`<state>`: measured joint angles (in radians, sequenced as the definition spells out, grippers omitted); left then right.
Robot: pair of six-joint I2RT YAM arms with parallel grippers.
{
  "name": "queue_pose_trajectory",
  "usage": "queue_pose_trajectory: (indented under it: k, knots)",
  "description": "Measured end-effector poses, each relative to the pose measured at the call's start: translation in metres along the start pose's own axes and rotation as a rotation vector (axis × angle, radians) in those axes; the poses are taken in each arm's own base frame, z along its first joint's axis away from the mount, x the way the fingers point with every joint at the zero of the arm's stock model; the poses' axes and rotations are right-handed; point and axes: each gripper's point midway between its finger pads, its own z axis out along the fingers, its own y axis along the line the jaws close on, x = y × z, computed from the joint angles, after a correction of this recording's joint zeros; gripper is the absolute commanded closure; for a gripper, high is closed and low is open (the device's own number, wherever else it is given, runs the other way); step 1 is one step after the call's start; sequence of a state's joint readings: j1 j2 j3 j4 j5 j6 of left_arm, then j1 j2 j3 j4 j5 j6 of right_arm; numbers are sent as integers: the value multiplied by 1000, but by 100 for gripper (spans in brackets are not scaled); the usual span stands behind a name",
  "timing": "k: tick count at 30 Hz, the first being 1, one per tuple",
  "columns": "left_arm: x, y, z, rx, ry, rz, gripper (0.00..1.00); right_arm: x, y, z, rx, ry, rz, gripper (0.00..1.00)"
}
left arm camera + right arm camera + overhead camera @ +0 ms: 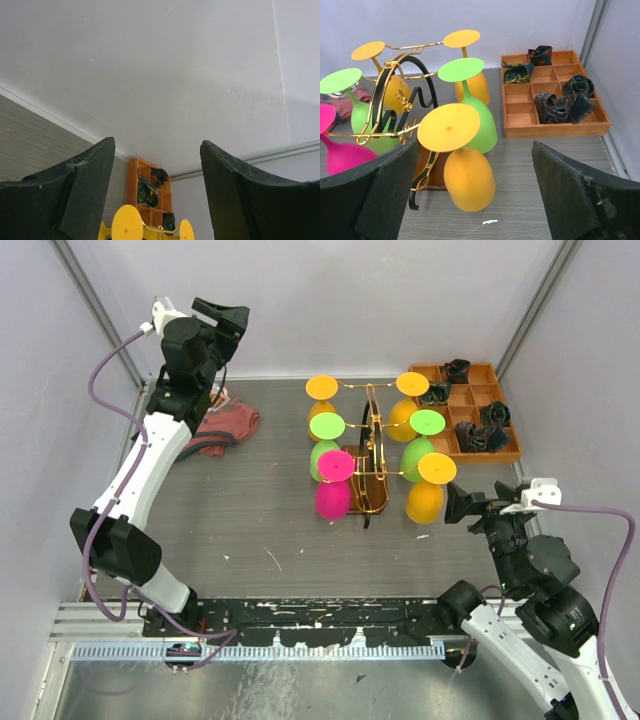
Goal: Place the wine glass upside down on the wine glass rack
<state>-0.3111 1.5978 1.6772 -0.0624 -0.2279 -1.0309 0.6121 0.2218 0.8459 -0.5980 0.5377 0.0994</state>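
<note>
The wine glass rack point(372, 450), gold wire on a brown wooden base, stands mid-table with several coloured wine glasses hanging upside down. The front right one is an orange wine glass point(428, 490), which the right wrist view shows hanging from the gold wire by its foot point(465, 172). My right gripper point(462, 502) is open and empty just right of it, its fingers point(385, 190) apart from the bowl. My left gripper point(226, 316) is open and empty, raised high at the back left; its view shows the wall and two orange glass feet point(126, 224).
A brown compartmented wooden tray point(505, 455) with dark rolled items sits at the back right, also in the right wrist view point(555, 131). A red cloth point(228, 427) lies at the back left. Green point(481, 127) and pink point(342, 155) glasses hang beside the orange one.
</note>
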Motion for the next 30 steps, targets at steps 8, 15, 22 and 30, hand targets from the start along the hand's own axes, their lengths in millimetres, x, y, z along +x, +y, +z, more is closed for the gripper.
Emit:
queue_pose_trajectory:
  k: [8, 15, 22, 30]
  knots:
    - [-2, 3, 1, -1, -11, 60, 20, -41, 17, 45, 56, 26, -156, 0]
    - [-3, 8, -2, -3, -5, 167, 19, -116, 65, 117, 30, -101, -326, 0]
    - [-14, 13, -32, -7, 4, 305, 18, -191, 111, 198, -26, -222, -314, 0]
    - [-35, 16, -69, -26, -33, 416, 17, -162, 81, 292, -24, -114, -169, 0]
